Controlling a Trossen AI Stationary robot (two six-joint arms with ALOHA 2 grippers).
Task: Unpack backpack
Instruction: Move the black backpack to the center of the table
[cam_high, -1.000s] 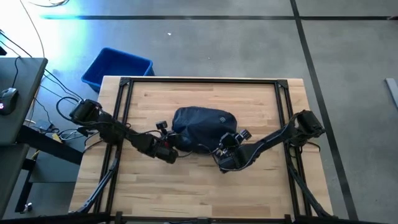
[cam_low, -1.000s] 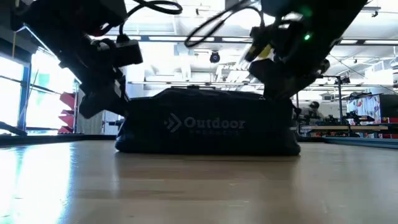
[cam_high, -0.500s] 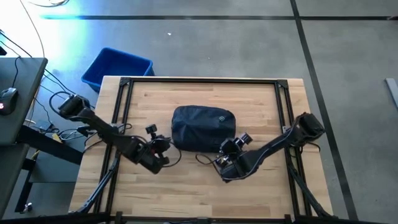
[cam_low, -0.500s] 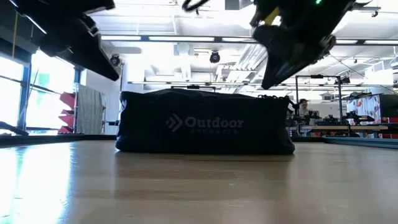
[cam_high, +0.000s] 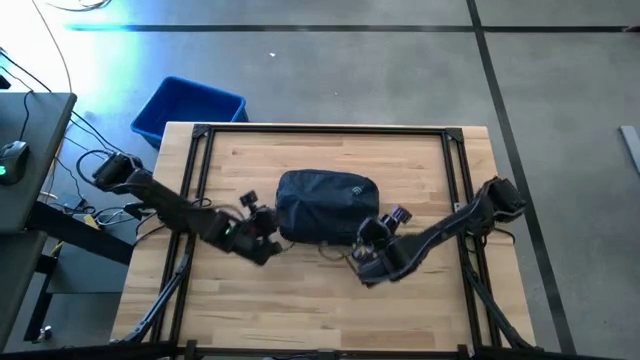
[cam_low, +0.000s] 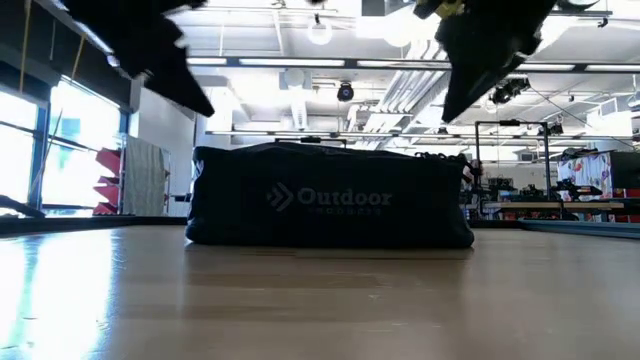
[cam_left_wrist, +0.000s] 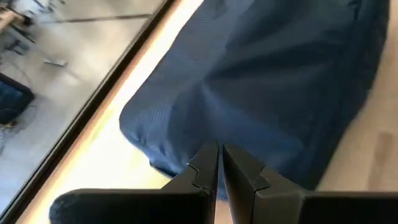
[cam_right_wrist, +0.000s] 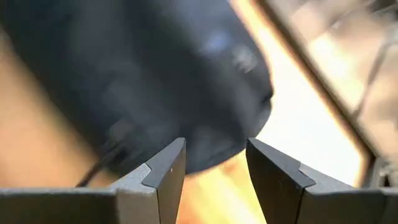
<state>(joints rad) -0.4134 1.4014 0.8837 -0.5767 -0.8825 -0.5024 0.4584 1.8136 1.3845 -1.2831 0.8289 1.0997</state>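
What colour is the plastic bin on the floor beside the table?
Bright blue; the rigid plastic bin shows best in the high view.

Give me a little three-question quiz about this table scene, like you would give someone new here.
1. True or false: the left pincer is shut and holds nothing.
2. Which thing lies in the middle of the wooden table? A) a red toolbox B) a dark navy backpack C) a stack of plates
3. Fill in: the bright blue bin stands on the ____ beyond the table's far left corner.

Key
1. True. Its fingers are pressed together just short of the backpack.
2. B. It carries a white "Outdoor" logo, and the right pincer is open and empty near its other end.
3. floor
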